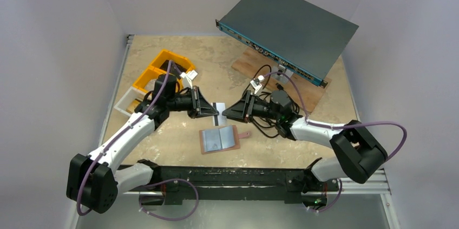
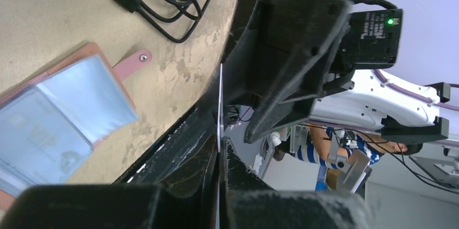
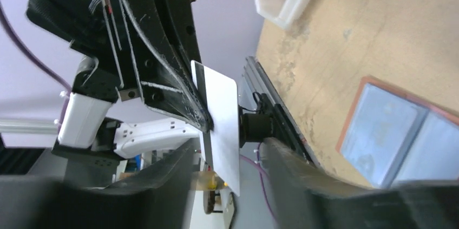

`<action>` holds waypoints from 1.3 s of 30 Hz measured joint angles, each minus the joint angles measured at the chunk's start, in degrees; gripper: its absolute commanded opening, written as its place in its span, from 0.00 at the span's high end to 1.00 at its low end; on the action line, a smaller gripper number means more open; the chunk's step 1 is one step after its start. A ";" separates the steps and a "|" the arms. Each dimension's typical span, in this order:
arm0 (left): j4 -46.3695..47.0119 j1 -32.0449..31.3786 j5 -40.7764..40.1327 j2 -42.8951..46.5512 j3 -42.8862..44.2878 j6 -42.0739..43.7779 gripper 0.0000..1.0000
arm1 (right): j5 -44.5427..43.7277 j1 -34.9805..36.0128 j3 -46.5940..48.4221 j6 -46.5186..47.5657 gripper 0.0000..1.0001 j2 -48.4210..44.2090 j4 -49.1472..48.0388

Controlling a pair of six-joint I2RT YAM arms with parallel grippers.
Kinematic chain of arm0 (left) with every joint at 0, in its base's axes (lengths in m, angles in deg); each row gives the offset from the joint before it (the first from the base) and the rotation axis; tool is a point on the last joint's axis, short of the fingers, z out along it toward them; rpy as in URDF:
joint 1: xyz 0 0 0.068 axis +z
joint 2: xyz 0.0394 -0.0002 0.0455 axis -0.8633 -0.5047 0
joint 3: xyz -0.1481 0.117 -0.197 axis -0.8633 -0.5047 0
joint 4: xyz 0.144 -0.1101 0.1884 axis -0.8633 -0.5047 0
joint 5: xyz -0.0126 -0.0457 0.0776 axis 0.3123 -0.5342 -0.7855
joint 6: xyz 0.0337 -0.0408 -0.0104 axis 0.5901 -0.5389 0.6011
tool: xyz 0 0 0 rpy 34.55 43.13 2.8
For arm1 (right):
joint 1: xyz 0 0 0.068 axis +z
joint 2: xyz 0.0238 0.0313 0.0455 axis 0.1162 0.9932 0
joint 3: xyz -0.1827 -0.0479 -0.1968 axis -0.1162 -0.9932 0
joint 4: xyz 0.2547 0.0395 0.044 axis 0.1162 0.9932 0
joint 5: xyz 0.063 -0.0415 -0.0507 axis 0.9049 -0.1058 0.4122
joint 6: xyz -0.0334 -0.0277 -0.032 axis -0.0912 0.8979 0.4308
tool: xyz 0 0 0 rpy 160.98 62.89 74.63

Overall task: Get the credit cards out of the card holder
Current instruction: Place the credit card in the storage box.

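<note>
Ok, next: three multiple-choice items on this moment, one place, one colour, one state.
1. The open tan leather card holder lies: A in a yellow bin; B flat on the table; C on the grey metal box.
2. The thin rectangular card held up has a face that is: A white; B red; C green.
3. The card is gripped by: A the right fingers; B nothing; C the left fingers.
B: it rests on the beige tabletop. A: white in the right wrist view. C: left fingers pinch it, right fingers stand apart.
</note>
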 measured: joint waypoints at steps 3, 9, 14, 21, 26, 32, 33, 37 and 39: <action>-2.64 0.00 -1.60 0.28 0.02 0.83 1.00 | -1.70 -0.02 2.12 3.54 0.12 -1.18 6.80; -14.93 0.92 -12.09 1.95 3.69 4.00 1.00 | -8.13 0.00 5.68 12.94 0.01 -7.93 22.56; -25.00 3.67 -24.30 1.95 9.77 5.53 1.00 | -13.38 0.00 6.29 18.69 0.01 -11.93 31.91; -31.41 12.81 -34.36 -2.75 16.98 5.75 1.00 | -17.44 0.00 6.78 24.55 0.01 -12.37 39.98; -31.76 18.53 -38.07 -8.92 20.57 5.75 1.00 | -18.03 0.00 7.39 27.54 0.01 -12.72 43.45; -29.14 25.68 -40.50 -17.77 24.00 5.75 1.00 | -18.12 0.00 8.94 30.51 0.01 -12.72 44.94; -28.35 26.88 -40.89 -19.34 24.44 5.75 1.00 | -18.12 0.00 9.03 30.88 0.01 -12.70 45.09; -26.60 29.79 -41.81 -24.65 26.43 5.77 1.00 | -18.01 0.00 9.25 31.87 0.01 -12.52 45.48; -25.81 30.47 -41.86 -27.28 28.11 5.77 1.00 | -17.97 0.00 9.38 32.28 0.01 -12.24 45.55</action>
